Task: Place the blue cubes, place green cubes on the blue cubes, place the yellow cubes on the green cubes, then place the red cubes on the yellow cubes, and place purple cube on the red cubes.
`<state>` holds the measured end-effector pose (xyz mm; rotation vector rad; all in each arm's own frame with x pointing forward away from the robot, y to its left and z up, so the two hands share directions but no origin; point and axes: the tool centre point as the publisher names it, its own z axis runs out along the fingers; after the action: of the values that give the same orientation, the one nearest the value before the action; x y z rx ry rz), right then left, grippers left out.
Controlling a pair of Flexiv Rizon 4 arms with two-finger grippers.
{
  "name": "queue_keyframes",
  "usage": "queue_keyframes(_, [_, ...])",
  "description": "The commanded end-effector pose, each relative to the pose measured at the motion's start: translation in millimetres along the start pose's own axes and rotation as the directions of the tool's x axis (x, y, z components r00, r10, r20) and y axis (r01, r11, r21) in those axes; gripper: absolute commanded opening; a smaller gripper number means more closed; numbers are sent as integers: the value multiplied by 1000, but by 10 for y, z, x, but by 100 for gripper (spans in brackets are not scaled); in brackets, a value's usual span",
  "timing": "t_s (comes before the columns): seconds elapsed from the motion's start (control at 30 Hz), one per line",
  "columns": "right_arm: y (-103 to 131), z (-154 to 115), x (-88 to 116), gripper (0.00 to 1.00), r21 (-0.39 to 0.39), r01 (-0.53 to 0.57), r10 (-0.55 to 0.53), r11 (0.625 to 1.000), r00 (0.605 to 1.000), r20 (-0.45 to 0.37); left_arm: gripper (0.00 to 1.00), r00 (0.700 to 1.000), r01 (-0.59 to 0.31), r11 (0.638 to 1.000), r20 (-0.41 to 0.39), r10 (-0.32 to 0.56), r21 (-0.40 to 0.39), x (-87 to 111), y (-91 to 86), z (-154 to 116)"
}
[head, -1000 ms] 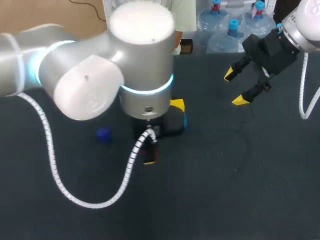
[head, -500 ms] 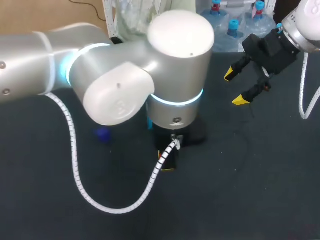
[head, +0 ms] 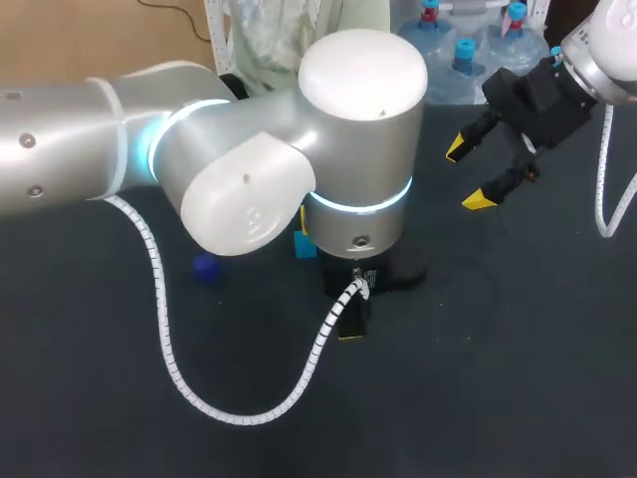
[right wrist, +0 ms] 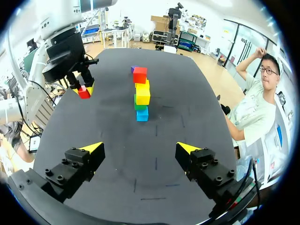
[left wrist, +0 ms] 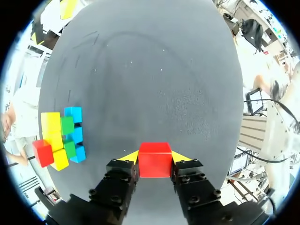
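Observation:
My left gripper (left wrist: 154,157) is shut on a red cube (left wrist: 154,160) and holds it above the table, off to one side of the stack. The stack (right wrist: 141,96) has three blue cubes (left wrist: 75,133) at the bottom, then green cubes (left wrist: 68,136), then yellow cubes (left wrist: 52,138), with one red cube (right wrist: 139,74) on top. In the head view my left arm hides nearly all of it; only a blue cube (head: 304,245) and a sliver of yellow show. A purple cube (head: 206,267) lies on the table left of the stack. My right gripper (head: 473,175) hangs open and empty at the far right.
The dark table (head: 518,378) has bare surface at the front and right. My left arm's white cable (head: 199,393) loops low over the front left.
My left arm has swung to the right and a little toward the front, carrying the red cube away from the stack. My right arm has kept still.

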<state>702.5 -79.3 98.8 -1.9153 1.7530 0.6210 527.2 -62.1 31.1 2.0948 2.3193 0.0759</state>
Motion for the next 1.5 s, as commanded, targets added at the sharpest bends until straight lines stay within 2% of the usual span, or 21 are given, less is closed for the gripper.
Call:
queue_keyframes(0.03, [1, 1, 1, 100, 0, 1, -1, 1000, 1000, 1, 2, 1000, -8, 1000, 1, 8, 4, -38, 35, 24])
queue_keyframes(0.4, [1, 1, 1, 100, 0, 1, -1, 1000, 1000, 1, 9, 999, -44, 999, 10, 44, -8, -157, 148, 95])
queue_keyframes(0.8, [1, 1, 1, 100, 0, 1, -1, 1000, 1000, 1, 16, 997, -68, 998, 33, 68, 1, -251, 146, 118])
queue_keyframes(1.17, [1, 1, 1, 100, 0, 1, -1, 1000, 1000, 1, 11, 993, -103, 995, 63, 103, -5, -417, 207, 148])
queue_keyframes(1.23, [1, 1, 1, 100, 0, 1, -1, 1000, 1000, 1, 13, 992, -108, 994, 63, 108, -4, -429, 204, 151])
queue_keyframes(1.3, [1, 1, 1, 100, 0, 1, -1, 1000, 1000, 1, 22, 992, -111, 994, 61, 111, -3, -430, 204, 152])
queue_keyframes(1.33, [1, 1, 1, 100, 0, 1, -1, 1000, 1000, 1, 38, 992, -112, 994, 58, 112, -1, -429, 203, 151])
queue_keyframes(1.4, [1, 1, 1, 100, 0, 1, -1, 1000, 1000, 1, 100, 992, -111, 994, 56, 111, 6, -426, 200, 152])
queue_keyframes(1.5, [1, 1, 1, 100, 0, 1, -1, 1000, 1000, 1, 100, 993, -106, 994, 52, 105, 13, -417, 197, 153])
